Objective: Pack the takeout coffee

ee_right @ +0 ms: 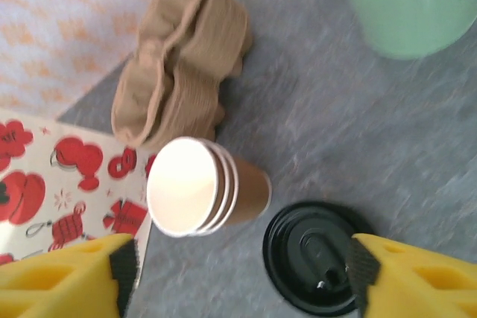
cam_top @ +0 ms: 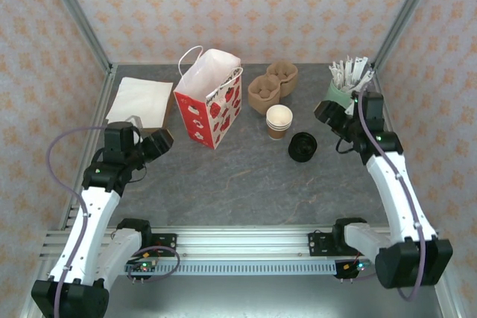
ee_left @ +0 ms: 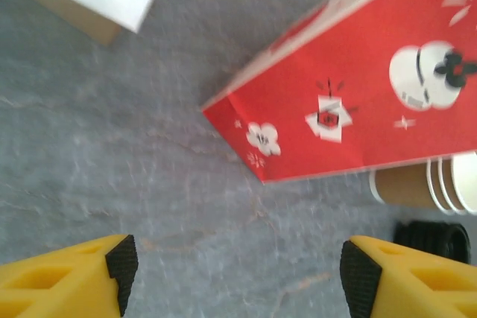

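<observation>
The takeout coffee [cam_top: 279, 121] is a stack of small brown paper cups with white rims, standing upright and lidless mid-table, right of the red-and-white bag [cam_top: 211, 98]. In the right wrist view the stack [ee_right: 201, 188] lies ahead of my right gripper [ee_right: 242, 266], which is open with nothing between its fingers. In the overhead view, my right gripper [cam_top: 326, 113] hovers to the stack's right. My left gripper [cam_top: 164, 141] is left of the bag; in its wrist view the left gripper [ee_left: 240, 273] is open over bare table, with the bag [ee_left: 358, 94] and cups [ee_left: 425, 184] ahead.
Black lids [cam_top: 302, 146] lie right of the cup stack, close under the right gripper's finger. Brown pulp trays [cam_top: 272, 83] sit behind it. A mint-green cup of wrapped sticks [cam_top: 339, 93] stands at back right. White napkins [cam_top: 140, 100] lie at back left.
</observation>
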You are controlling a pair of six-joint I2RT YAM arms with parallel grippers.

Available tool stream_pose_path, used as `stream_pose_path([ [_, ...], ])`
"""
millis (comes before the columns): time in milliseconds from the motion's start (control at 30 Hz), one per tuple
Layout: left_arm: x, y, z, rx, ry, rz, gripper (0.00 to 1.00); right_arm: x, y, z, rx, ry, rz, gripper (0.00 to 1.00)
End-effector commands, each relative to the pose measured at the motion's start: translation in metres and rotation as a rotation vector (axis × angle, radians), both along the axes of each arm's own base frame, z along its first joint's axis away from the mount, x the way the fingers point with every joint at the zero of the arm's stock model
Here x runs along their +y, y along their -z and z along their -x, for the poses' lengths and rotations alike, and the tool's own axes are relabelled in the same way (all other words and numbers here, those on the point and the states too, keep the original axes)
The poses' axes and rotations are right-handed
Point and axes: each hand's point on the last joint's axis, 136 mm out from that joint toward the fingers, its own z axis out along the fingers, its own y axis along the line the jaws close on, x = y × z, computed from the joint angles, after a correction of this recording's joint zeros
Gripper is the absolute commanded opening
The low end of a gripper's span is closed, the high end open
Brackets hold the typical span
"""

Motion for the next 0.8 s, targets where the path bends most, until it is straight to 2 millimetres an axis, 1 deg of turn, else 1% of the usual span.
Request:
stream_pose_path([
  [0, -0.03, 0.009, 0.009, 0.035, 0.062, 0.183, 0.71, 0.023, 0.013, 0.004, 0.135, -0.114, -0.016, 0.65],
  [67, -0.036, 0.016, 0.01, 0.045, 0.07, 0.212, 0.69, 0.03, 0.024, -0.005, 0.188, -0.157, -0.003, 0.61],
  [233, -0.042, 0.032, 0.014, 0.065, 0.066, 0.219, 0.67, 0.033, 0.039, -0.029, 0.282, -0.207, 0.058, 0.51],
  [367, -0.043, 0.039, 0.012, 0.07, 0.056, 0.218, 0.67, 0.042, 0.053, -0.044, 0.331, -0.259, 0.084, 0.5],
  [500, -0.042, 0.041, 0.011, 0.076, 0.05, 0.201, 0.67, 0.054, 0.065, -0.054, 0.355, -0.304, 0.09, 0.49],
  [667, -0.041, 0.043, 0.009, 0.085, 0.047, 0.185, 0.67, 0.069, 0.077, -0.059, 0.38, -0.353, 0.101, 0.49],
  [767, -0.041, 0.044, 0.008, 0.089, 0.044, 0.177, 0.67, 0.074, 0.082, -0.062, 0.391, -0.362, 0.11, 0.46],
])
